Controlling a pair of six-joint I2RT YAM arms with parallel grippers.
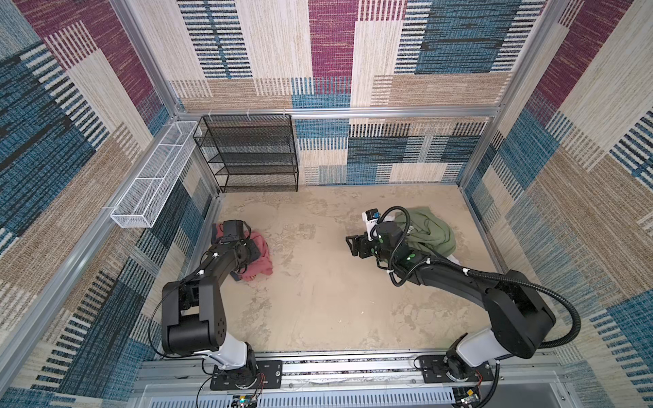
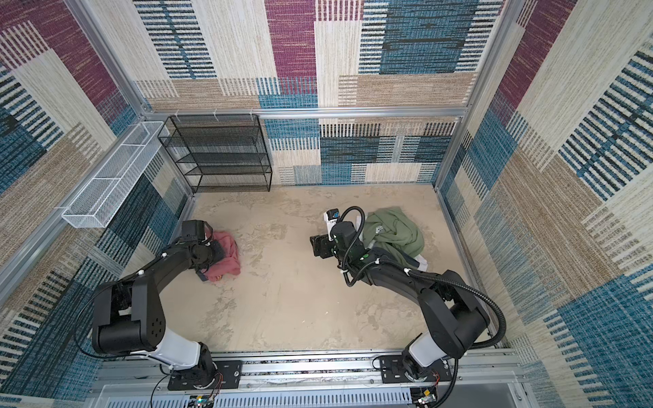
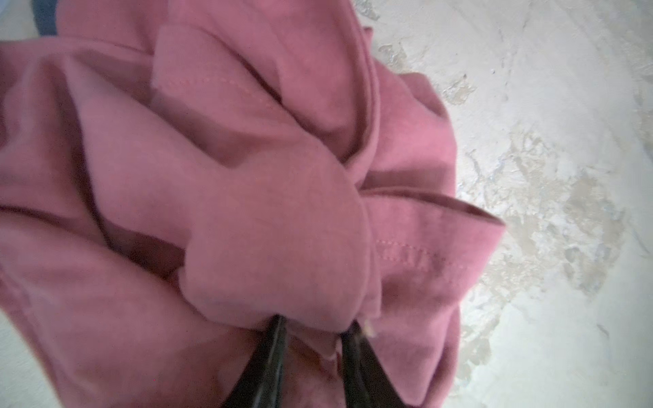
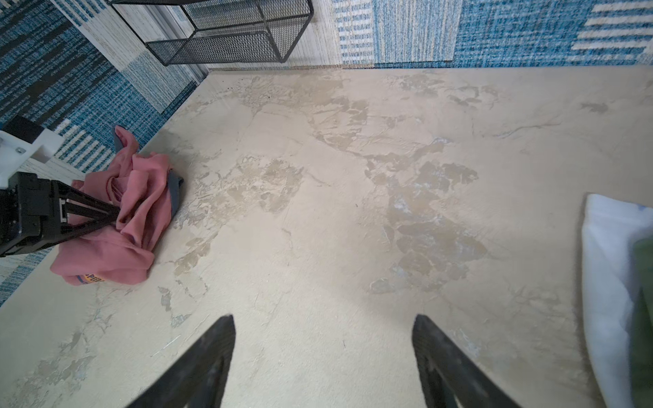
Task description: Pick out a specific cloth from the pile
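Note:
The cloth [image 1: 260, 256] [image 2: 230, 259], a salmon-red T-shirt, lies bunched on the table near the left wall, far from the pile. Navy trim and a bit of blue-and-orange print show on the cloth [image 4: 141, 212]. My left gripper [image 3: 316, 325] [image 4: 118, 215] is shut on a fold of the cloth [image 3: 247, 212]. The pile is an olive-green garment [image 1: 429, 231] [image 2: 394, 231] over a white garment [image 4: 607, 265] at the right. My right gripper [image 1: 353, 245] [image 2: 314, 245] [image 4: 323, 318] hangs open just left of the pile, with nothing between its fingers.
A black mesh shelf [image 1: 251, 152] [image 4: 226, 31] stands at the back left corner. A white wire basket [image 1: 155, 176] hangs on the left wall. Carpeted walls close in the beige table [image 1: 318, 300] on three sides.

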